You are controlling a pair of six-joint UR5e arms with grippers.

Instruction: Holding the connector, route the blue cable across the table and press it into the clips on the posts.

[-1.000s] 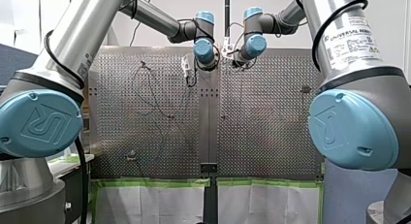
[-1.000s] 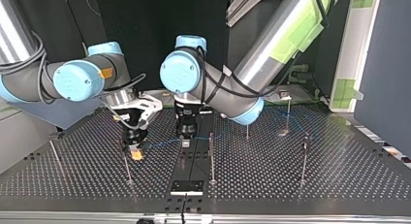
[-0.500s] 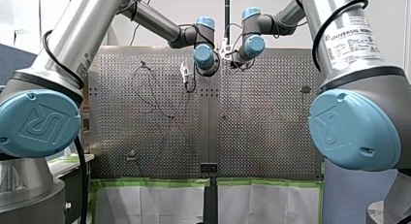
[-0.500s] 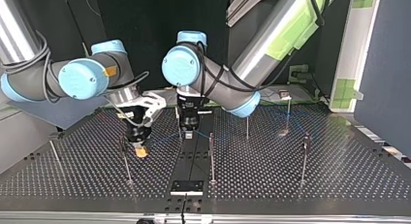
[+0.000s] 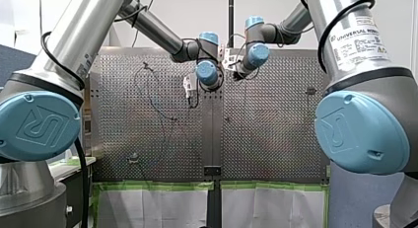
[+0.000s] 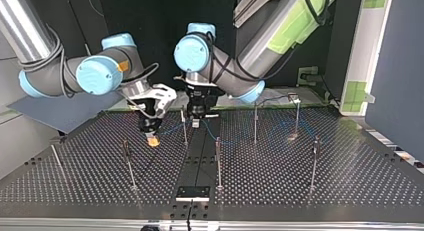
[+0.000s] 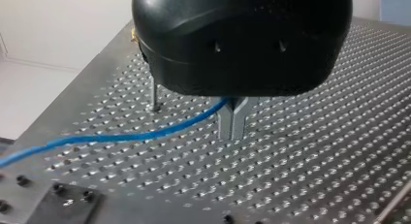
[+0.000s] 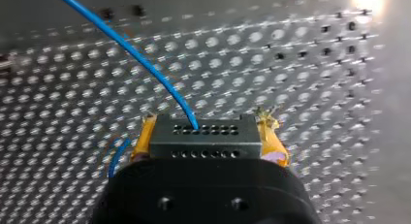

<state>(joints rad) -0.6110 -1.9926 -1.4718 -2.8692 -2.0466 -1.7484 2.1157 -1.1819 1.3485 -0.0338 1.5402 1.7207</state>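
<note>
Risk item: blue cable (image 7: 121,136), looped over the right half of the table (image 6: 360,191) in the top view, passes through my left gripper (image 7: 232,129), metal fingers (image 7: 224,124) closed on it. It ends at the connector (image 8: 203,144), clamped between the yellow pads (image 8: 144,136) of my right gripper (image 6: 152,137) near the far edge's middle; a hard pull could carry it past the clip of the nearest post (image 6: 184,125). Setting: black backdrop (image 6: 150,21), pale wall (image 5: 197,11) opposite; perforated metal table; thin upright posts (image 6: 314,161).

My left arm (image 5: 86,30) and my right arm (image 5: 340,11) are silver tubes with pale blue joint caps (image 5: 37,127) and looping black cables (image 5: 48,48); the right's white label (image 5: 357,43) seemingly reads Universal Robots.
</note>
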